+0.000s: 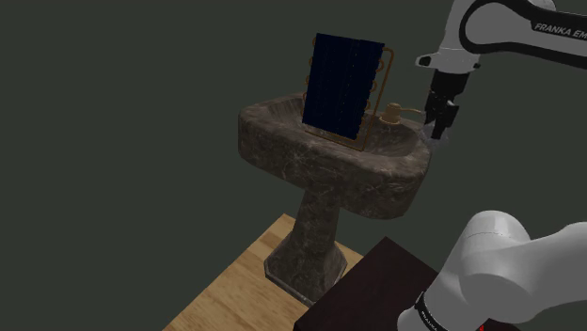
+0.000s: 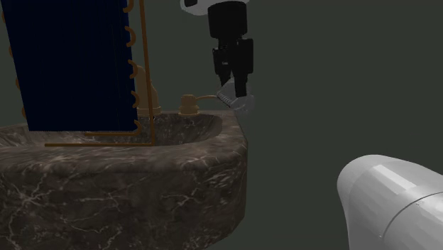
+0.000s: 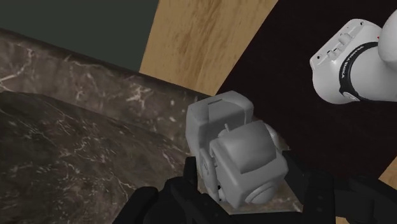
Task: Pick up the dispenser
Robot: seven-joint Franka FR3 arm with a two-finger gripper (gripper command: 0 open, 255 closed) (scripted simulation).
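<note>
In my gripper [image 2: 233,92], the dispenser [image 3: 242,159] sits at the sink [image 1: 329,162]'s rim, perhaps just clear of it, beside the tap [image 2: 189,104]; a panel [image 2: 71,64] stands in the basin to the left.

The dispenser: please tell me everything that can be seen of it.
The dispenser is plain grey, its material not shown: two boxy parts and a rounded piece. It hangs tilted between the black fingers of the gripper, which clasp it on both sides, over the outer edge of the dark marbled sink. Whether it touches the rim, I cannot tell.
</note>
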